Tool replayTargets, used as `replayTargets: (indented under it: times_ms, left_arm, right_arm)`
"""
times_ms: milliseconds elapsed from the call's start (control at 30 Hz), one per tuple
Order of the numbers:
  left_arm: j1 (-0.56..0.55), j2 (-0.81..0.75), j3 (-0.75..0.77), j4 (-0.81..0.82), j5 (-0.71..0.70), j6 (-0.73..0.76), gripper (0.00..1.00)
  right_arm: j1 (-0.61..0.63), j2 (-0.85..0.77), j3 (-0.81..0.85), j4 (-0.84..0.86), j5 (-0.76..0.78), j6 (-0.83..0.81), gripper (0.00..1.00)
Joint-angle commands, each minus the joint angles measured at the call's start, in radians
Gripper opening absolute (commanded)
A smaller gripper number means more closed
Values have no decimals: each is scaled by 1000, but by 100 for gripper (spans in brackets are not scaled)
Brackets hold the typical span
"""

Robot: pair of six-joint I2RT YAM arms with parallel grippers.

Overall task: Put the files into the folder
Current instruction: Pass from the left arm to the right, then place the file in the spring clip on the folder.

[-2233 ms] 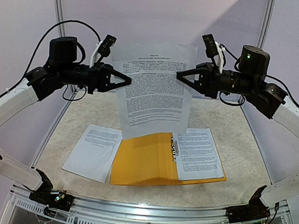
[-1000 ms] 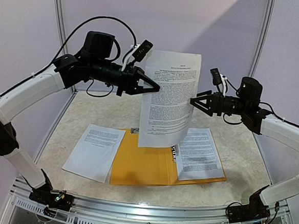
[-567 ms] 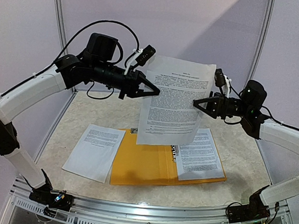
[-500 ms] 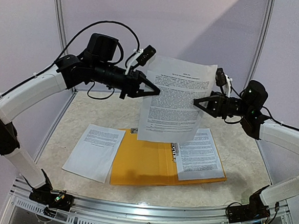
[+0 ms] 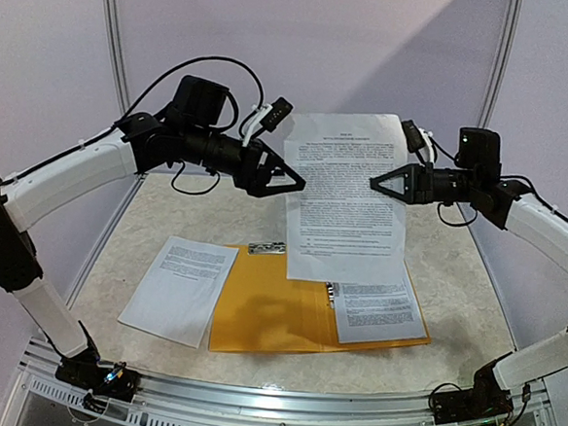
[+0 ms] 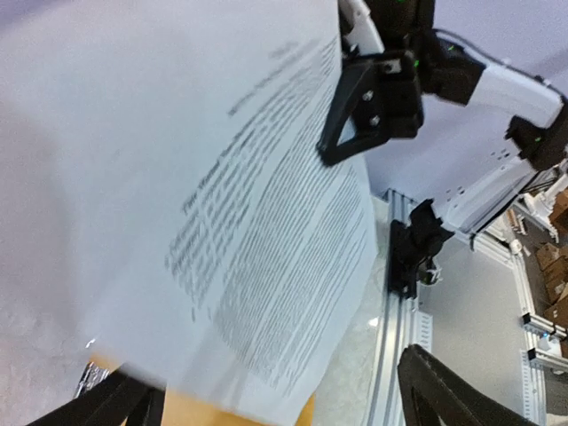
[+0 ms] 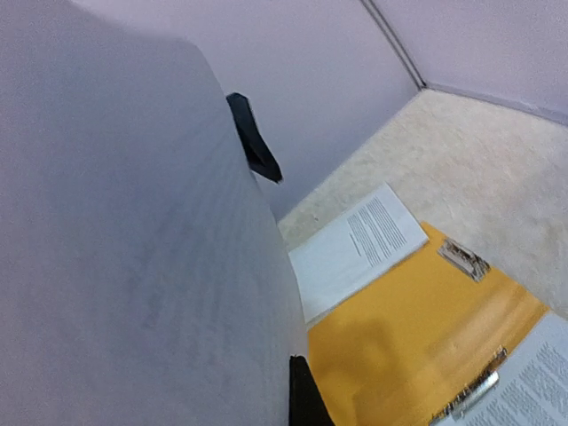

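R gripper [image 5: 376, 184] clamped on sheet [image 5: 349, 193] right edge, hanging long-axis vertical | L gripper [image 5: 298, 184] let go, beside left edge | folder [image 5: 272, 310] open below, I'd lower with R

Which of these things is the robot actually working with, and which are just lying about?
Part of the job:
- held-up sheet, pinched by the right gripper
- sheet in the folder
- open folder
- left gripper, open beside the raised sheet

Just there:
- sheet on the table
- table
- cables
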Motion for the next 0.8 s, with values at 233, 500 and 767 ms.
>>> replayTargets:
  times_ms: [233, 500, 767]
  left_arm:
    - [96, 365, 392, -721, -229, 213, 82]
    - [95, 369, 206, -623, -224, 213, 80]
    - [102, 354, 31, -450, -196, 178, 80]
  right_arm:
    - [-245, 191, 115, -904, 124, -363, 0]
    - [-334, 314, 113, -978, 156, -493, 0]
    - [-344, 534, 138, -913, 96, -499, 0]
